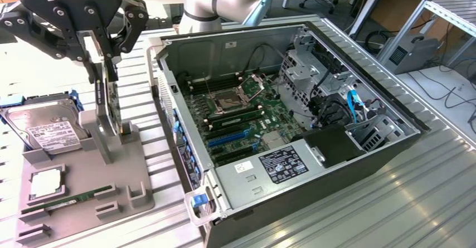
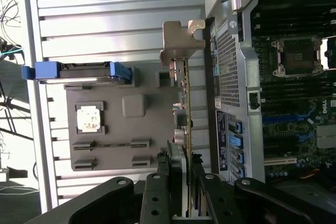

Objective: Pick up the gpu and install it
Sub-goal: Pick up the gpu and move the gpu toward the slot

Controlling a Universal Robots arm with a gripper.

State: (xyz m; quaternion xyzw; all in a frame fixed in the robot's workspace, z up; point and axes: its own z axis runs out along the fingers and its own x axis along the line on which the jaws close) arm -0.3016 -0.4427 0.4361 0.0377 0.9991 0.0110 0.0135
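The gpu [image 1: 110,100] is a thin dark card with a silver bracket. It hangs upright and edge-on over the grey holder tray [image 1: 126,170] at the exterior view's left. My gripper [image 1: 102,72] is shut on its upper edge, one finger on each face. In the wrist view the gpu [image 2: 187,108] runs as a narrow strip from my gripper [image 2: 181,153] to its bracket [image 2: 178,40], beside the case's perforated side wall [image 2: 231,77]. The open computer case [image 1: 223,47] lies just to the exterior view's right, with blue expansion slots [image 1: 227,138] on its motherboard.
On the holder tray sit a hard drive [image 1: 44,128] with blue rails, a CPU [image 1: 46,182] and a green RAM stick [image 1: 67,199]. Inside the case are the CPU socket [image 1: 227,100], cables and a drive cage [image 1: 312,69]. The ribbed metal table [image 1: 372,203] extends around.
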